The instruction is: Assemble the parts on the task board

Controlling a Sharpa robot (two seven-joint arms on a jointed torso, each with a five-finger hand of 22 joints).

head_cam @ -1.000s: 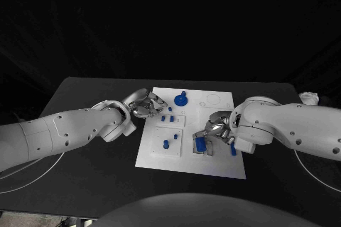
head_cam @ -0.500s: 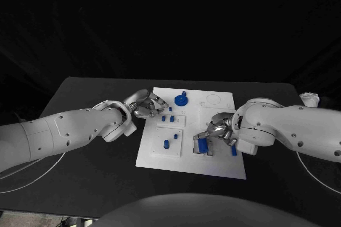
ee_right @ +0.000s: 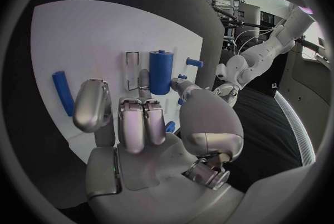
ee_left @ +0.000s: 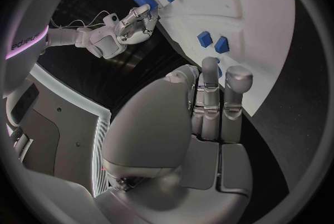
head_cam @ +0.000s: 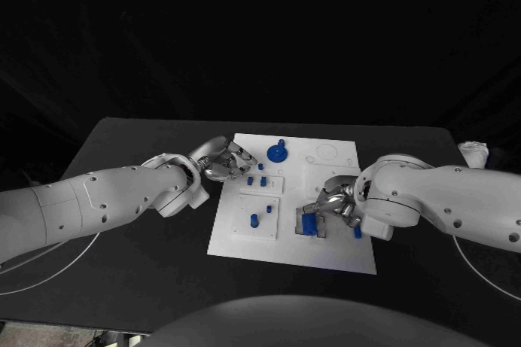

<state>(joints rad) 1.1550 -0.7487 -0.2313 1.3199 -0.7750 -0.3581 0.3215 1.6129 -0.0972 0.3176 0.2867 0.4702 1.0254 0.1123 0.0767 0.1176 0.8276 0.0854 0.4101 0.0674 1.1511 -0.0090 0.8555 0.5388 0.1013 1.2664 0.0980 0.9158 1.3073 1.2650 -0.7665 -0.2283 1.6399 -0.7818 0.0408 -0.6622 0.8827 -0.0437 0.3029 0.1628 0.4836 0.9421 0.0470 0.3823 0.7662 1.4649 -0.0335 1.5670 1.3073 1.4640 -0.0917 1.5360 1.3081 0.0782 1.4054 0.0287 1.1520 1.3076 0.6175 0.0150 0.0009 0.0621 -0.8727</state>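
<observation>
Right fingers (ee_right: pixel 132 118): closed on the cylinder; my right hand (head_cam: pixel 334 202) holds it over its bracket.
Left fingers (ee_left: pixel 212 101): curled in, holding nothing; my left hand (head_cam: pixel 223 160) hovers at the board's left far edge, near the two small pegs (head_cam: pixel 255 181).
Board (head_cam: pixel 293 253): white plate, middle of the black desk (head_cam: pixel 141 264).
Done, as I judge: knob (head_cam: pixel 275 151) seated at the far side; two pegs (head_cam: pixel 260 214) standing in the left near panel.
Left, as I judge: cylinder, still in my hand; one bar (ee_right: pixel 63 93) lying flat beside the bracket, unplaced; ring outlines at the far right unfilled.
Parts: plain blue, smooth, small.
</observation>
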